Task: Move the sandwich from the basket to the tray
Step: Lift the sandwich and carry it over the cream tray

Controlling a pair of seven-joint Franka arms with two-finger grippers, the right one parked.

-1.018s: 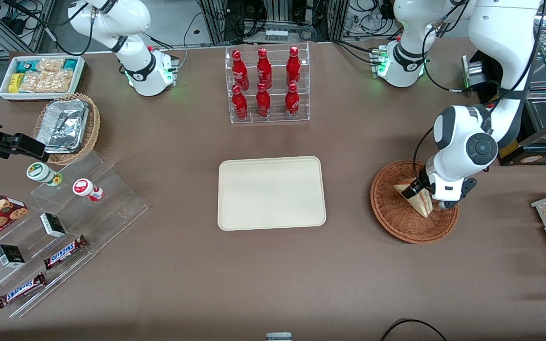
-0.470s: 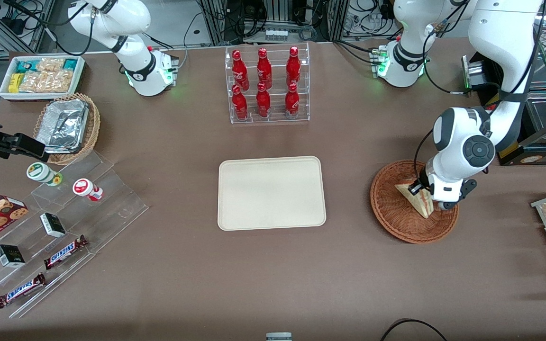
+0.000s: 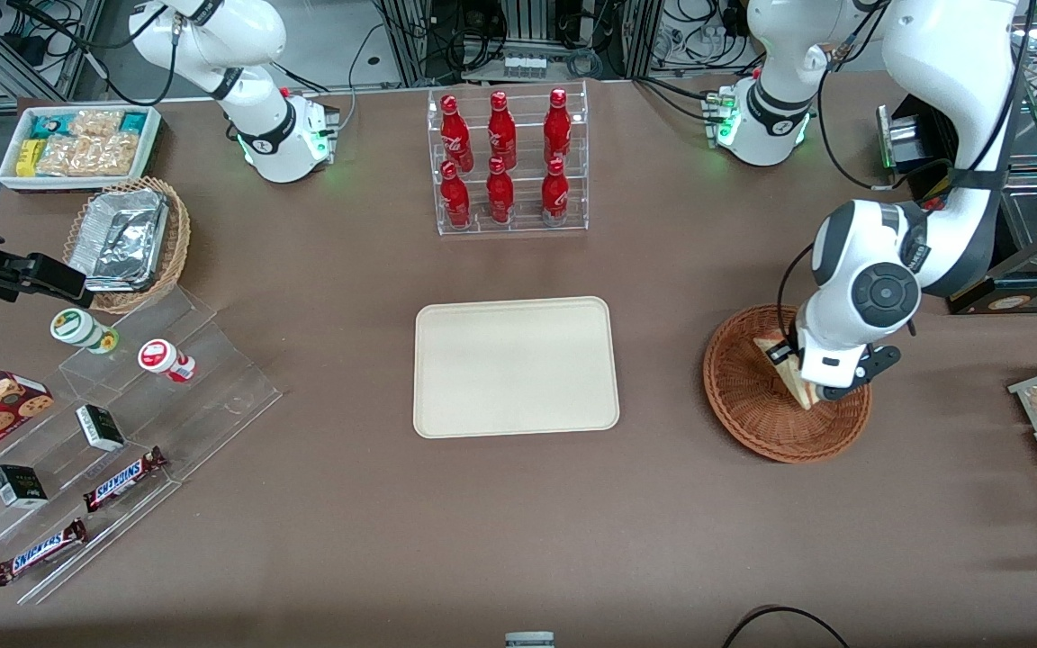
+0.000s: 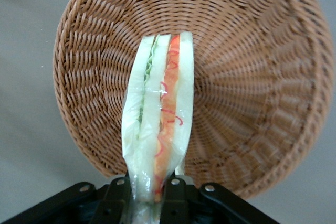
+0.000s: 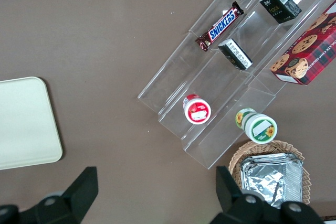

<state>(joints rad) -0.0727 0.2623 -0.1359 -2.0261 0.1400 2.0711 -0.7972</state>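
Colours by the basket

The black gripper [image 4: 149, 195] pinches a pale sandwich [image 4: 157, 129] striped red, orange and green, over the reddish-brown woven basket [image 4: 252, 77].

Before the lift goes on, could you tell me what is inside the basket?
Only the sandwich shows above the basket, pinched edge-up in the gripper. The weave around it is bare; the patch under the sandwich is hidden.

The tool [image 4: 149, 192] is clamped on one end of the sandwich [image 4: 157, 124], which stands on edge with its filling layers showing, above the basket [image 4: 252, 77] on the counter [image 4: 26, 145].
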